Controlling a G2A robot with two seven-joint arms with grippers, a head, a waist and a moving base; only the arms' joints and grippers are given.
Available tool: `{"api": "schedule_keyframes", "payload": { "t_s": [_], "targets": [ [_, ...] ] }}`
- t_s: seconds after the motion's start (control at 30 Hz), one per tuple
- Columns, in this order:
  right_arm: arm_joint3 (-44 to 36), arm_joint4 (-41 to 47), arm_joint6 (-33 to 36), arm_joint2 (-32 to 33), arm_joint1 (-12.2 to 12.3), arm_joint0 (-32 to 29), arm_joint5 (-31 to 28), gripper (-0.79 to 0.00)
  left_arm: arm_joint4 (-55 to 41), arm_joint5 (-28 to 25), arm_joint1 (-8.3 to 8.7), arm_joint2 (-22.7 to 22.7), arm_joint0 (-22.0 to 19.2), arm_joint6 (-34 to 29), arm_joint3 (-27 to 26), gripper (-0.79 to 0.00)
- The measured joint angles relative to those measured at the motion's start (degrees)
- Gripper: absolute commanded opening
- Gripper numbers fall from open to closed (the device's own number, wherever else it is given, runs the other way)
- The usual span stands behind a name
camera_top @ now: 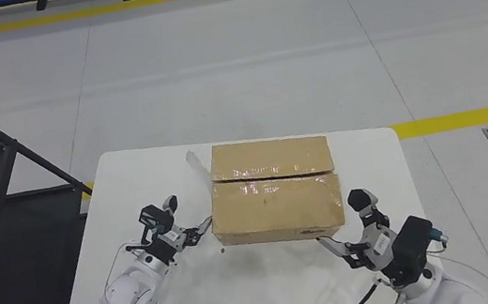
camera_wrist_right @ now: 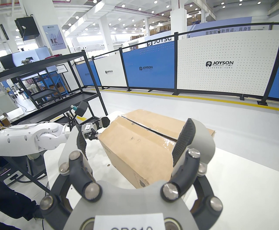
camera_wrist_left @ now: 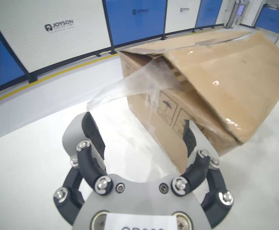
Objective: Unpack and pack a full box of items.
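Cardboard box (camera_top: 273,190): one, brown, standing at the middle of the white bench (camera_top: 135,182), long side toward me, top flaps down with a seam (camera_top: 271,176) running its length. Condition: unpacking judged barely begun; contents hidden. Near flap (camera_wrist_left: 218,76): lifted a little at the box's left end, with the corrugated edge of an inner flap showing under it. Clear tape (camera_wrist_left: 130,87): one strip, hanging loose from that same end and trailing out toward the bench. Left jaws: spread wide, empty, held low just beside the left end of the box, below the raised flap corner. Right jaws: likewise spread and empty, at the near right corner of the box; whether a pad touches the cardboard I cannot tell. Step in hand, by my reckoning: reaching for the loose tape with my left jaws. Handling notes: I would slip one left pad under the lifted edge rather than pinch the glossy taped face, which looks slippery. I would pinch the loose strip only by its free end, as its sticky side may cling. I would swing the flap up and back along its fold, not straight upward, so the box is not dragged. I would brace the opposite corner with my right jaws, since a box on this smooth bench may slide or tip toward me.
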Motion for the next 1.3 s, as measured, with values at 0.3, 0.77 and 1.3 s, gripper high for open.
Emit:
{"api": "schedule_keyframes", "payload": {
  "t_s": [0.3, 0.77, 1.3],
  "targets": [
    [0.0, -0.2, 0.1, 0.2, 0.1, -0.1, 0.3, 0.0, -4.8, 10.2, -0.54, -2.0, -0.6, -5.9, 2.0, 0.0],
    [4.9, 9.9, 2.4, -0.6, -0.3, 5.0, 2.3, 0.0, 5.4, 16.6, -2.78, 6.4, -11.0, -4.3, 12.9, 0.0],
    [4.8, 12.0, 0.6, 3.7, 0.1, 0.8, 3.3, 0.0, 7.7, 29.2, -12.01, 20.8, -29.9, 10.6, 41.6, 0.0]
  ]
}}
